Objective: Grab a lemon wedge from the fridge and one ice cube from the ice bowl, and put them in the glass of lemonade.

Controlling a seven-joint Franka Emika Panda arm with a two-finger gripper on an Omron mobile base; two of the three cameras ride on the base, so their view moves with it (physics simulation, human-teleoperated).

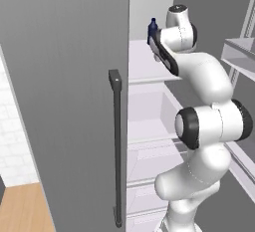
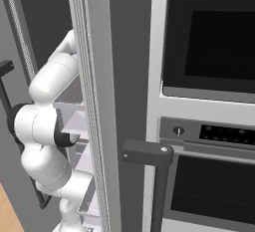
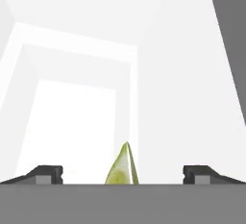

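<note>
Clearly, the gripper (image 3: 123,174) stands wide open and holds nothing; the lemon wedge (image 3: 123,166) stands upright midway between its fingertips (image 3: 48,174), untouched. The risk, as I judge it: the wedge is tiny and narrow at the top, so closing high or off-centre could tip it or squirt it deeper along the white fridge shelf (image 3: 72,122). Ahead of the gripper the fridge (image 1: 64,76) compartment is bare; a dark blue bottle (image 1: 153,29) stands just beside the hand, and the open door crowds the arm.
</note>
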